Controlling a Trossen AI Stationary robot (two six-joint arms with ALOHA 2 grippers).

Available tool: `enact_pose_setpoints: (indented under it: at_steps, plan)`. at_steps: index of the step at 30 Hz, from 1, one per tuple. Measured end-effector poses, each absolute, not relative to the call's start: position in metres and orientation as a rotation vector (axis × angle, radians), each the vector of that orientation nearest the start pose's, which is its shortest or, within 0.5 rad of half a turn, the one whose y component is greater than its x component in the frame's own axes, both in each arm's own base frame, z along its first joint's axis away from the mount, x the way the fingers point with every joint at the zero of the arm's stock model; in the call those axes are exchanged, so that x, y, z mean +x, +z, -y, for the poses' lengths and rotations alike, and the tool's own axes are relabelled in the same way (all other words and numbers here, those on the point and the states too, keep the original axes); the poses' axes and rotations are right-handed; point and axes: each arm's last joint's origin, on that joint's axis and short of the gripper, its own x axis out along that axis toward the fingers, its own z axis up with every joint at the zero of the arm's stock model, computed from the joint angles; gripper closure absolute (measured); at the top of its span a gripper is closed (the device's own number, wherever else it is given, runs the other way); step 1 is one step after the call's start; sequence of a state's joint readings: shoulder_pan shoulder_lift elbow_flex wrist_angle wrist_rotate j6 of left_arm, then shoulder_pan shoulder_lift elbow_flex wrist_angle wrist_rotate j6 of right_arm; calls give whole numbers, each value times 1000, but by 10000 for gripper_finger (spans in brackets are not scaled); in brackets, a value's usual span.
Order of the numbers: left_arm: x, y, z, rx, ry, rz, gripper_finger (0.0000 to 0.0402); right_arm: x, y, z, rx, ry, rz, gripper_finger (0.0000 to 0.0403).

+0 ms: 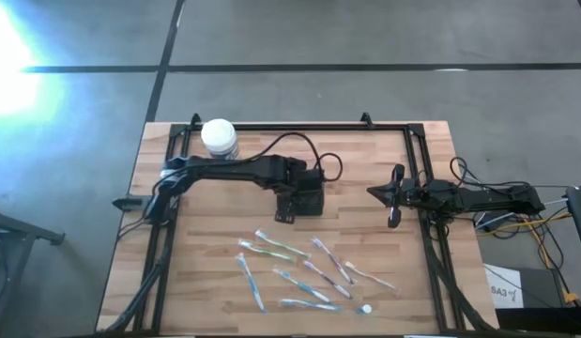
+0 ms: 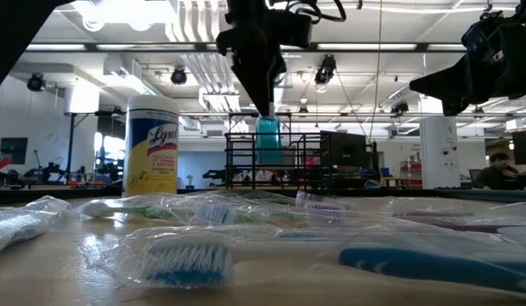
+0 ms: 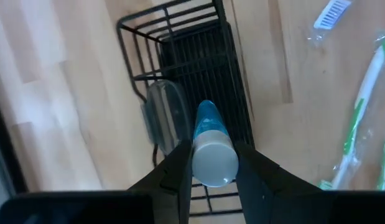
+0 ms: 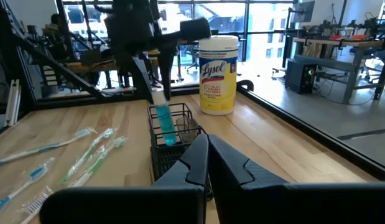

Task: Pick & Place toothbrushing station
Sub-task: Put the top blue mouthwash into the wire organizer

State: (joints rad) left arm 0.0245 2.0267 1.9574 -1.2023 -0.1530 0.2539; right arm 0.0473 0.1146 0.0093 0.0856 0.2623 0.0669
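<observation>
The toothbrushing station (image 1: 312, 201) is a small black wire holder standing on the table's middle; it also shows in the left wrist view (image 3: 198, 56) and the right wrist view (image 4: 173, 146). A clear cup (image 3: 162, 115) stands inside it. My left gripper (image 3: 212, 168) is right above the holder, shut on a blue tube with a white cap (image 4: 162, 121). The tube stands upright, its lower part inside the holder. My right gripper (image 1: 394, 197) hangs shut and empty above the table's right side. My left gripper pinches the tube's white cap end (image 3: 214, 163) between its two fingers, coming from above and pointing down. The tube hangs upright below the fingers, and its blue body (image 2: 268, 140) reaches down into the holder. I cannot tell whether its lower end rests on the bottom.
Several wrapped toothbrushes (image 1: 299, 268) lie scattered over the table's near half. A yellow wipes jar with a white lid (image 1: 220, 139) stands at the far left. Black cables (image 1: 304, 150) run behind the holder.
</observation>
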Motion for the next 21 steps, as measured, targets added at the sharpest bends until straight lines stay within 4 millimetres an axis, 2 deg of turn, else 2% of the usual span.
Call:
enact_pose_setpoints:
  at_steps: [21]
  plan:
    - [416, 252, -30, 220, -82, -1278, 306, 104, 166, 3, 64, -216, -10, 394]
